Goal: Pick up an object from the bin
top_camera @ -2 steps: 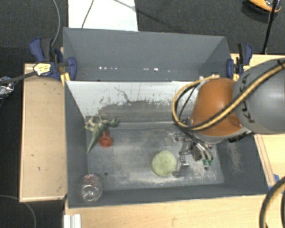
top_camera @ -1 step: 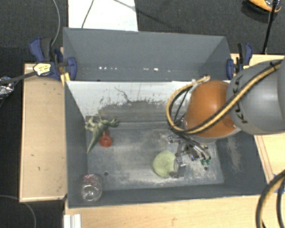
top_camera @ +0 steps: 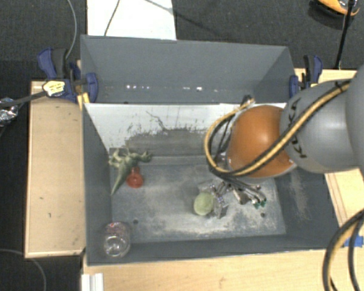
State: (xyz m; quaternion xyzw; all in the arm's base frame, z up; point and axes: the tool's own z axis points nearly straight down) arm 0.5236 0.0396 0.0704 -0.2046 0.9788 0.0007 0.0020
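Observation:
My gripper (top_camera: pixel 221 204) is low in the bin, right of its middle, under the orange wrist cover. A pale green roundish ball (top_camera: pixel 202 205) lies on the bin floor right against the gripper's left side, touching or nearly touching a fingertip. Whether it sits between the fingers I cannot tell. Small dark and green bits (top_camera: pixel 259 203) lie just right of the gripper.
A green toy dinosaur (top_camera: pixel 125 162) lies at the bin's left with a small red object (top_camera: pixel 134 179) beside it. A clear plastic cup or bottle (top_camera: pixel 116 239) rests in the front left corner. The arm and cables cover the bin's right side.

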